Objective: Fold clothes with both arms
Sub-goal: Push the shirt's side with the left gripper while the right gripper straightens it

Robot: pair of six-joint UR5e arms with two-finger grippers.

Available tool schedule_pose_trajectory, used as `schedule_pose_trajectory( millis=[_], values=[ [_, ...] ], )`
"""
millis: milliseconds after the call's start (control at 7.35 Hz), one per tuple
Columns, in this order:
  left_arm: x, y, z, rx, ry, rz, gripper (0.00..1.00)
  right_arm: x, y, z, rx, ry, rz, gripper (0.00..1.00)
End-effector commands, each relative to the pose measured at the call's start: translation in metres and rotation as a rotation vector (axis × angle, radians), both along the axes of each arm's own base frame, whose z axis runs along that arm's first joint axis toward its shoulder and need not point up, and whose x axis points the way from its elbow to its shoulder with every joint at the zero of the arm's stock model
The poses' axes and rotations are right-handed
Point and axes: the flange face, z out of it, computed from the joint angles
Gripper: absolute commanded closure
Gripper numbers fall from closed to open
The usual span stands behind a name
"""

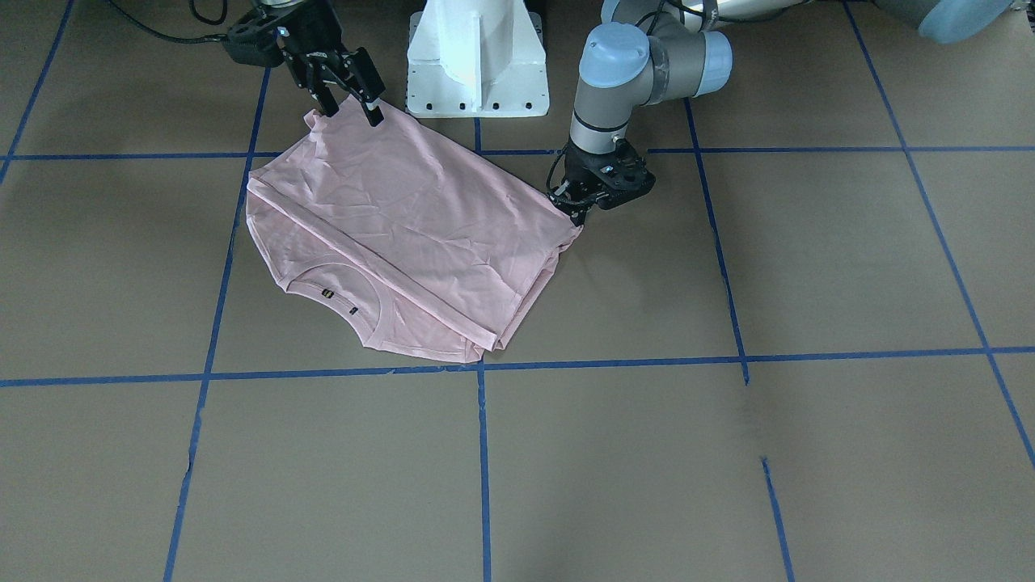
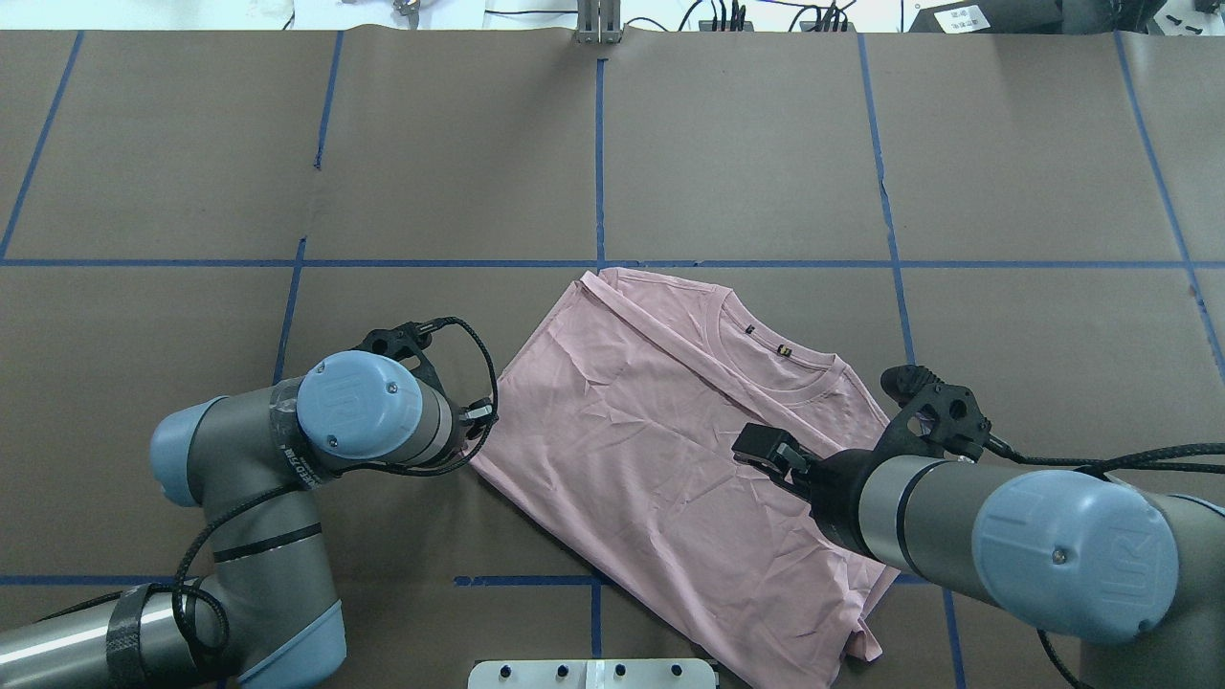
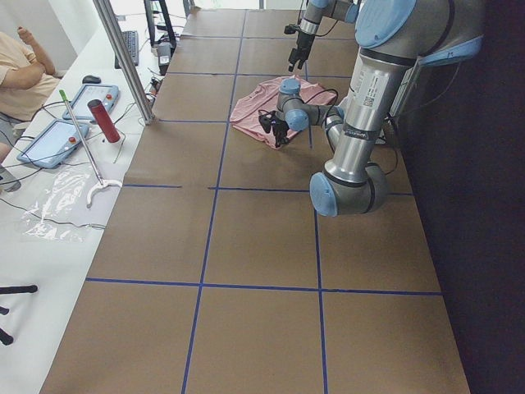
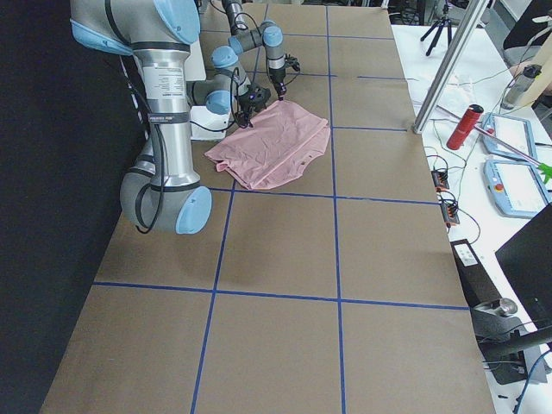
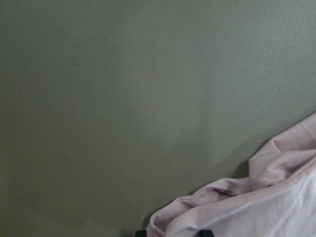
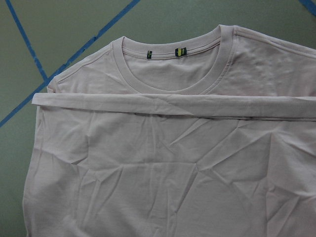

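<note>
A brown paper-covered table [image 2: 746,144], crossed by blue tape lines [image 2: 599,163], fills every view. The left arm [image 2: 287,450] and right arm [image 2: 957,517] bend in over it from the robot's side.

Between their grippers lies the pale pink T-shirt [image 1: 404,210], flat and doubled over, its hem edge stopping just short of the collar [image 6: 168,86].

The left gripper [image 1: 577,213] is low at the table. Its wrist view shows bunched cloth between the dark fingertips, so it reads as clamped on the shirt's near corner. The right gripper [image 1: 349,107] is spread wide and raised, with the shirt's middle well below its tips and nothing in its grip.

The fabric looks light, thin and limp. It will likely sag, crease and drag on the paper rather than hold a line. The best holds would be the doubled corners, pinching both layers together. The single layer near the collar would peel apart.
</note>
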Motion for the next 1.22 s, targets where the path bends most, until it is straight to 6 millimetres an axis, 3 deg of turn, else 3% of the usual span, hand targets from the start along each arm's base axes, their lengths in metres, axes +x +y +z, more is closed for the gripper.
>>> schedule_pose_trajectory(
  millis=[0,272,408,544,680,817,953,1089],
  values=[
    [-0.003,-0.006,0.004,0.015,-0.027,-0.001,1.00,0.000,0.000,0.000,0.000,-0.001,0.000,0.00],
    [-0.032,-0.052,-0.005,0.146,-0.053,-0.025,1.00,0.002,-0.003,0.000,0.001,0.000,0.007,0.00],
    [-0.060,-0.103,-0.018,0.236,-0.077,-0.058,1.00,0.002,-0.004,0.000,0.000,-0.001,0.010,0.00],
    [-0.069,-0.156,-0.020,0.280,-0.071,-0.108,1.00,0.002,-0.005,0.000,0.001,-0.001,0.015,0.00],
    [-0.060,-0.215,-0.026,0.345,-0.036,-0.149,1.00,0.001,-0.007,0.002,0.001,0.006,0.018,0.00],
    [-0.049,-0.268,-0.018,0.352,-0.041,-0.188,1.00,0.002,-0.009,0.003,0.000,0.009,0.023,0.00],
    [-0.057,-0.311,-0.008,0.372,-0.061,-0.212,1.00,0.004,-0.012,0.004,0.001,0.010,0.033,0.00],
    [-0.073,-0.328,-0.003,0.377,-0.071,-0.230,0.74,0.002,-0.013,0.006,-0.001,0.015,0.033,0.00]
  ],
)
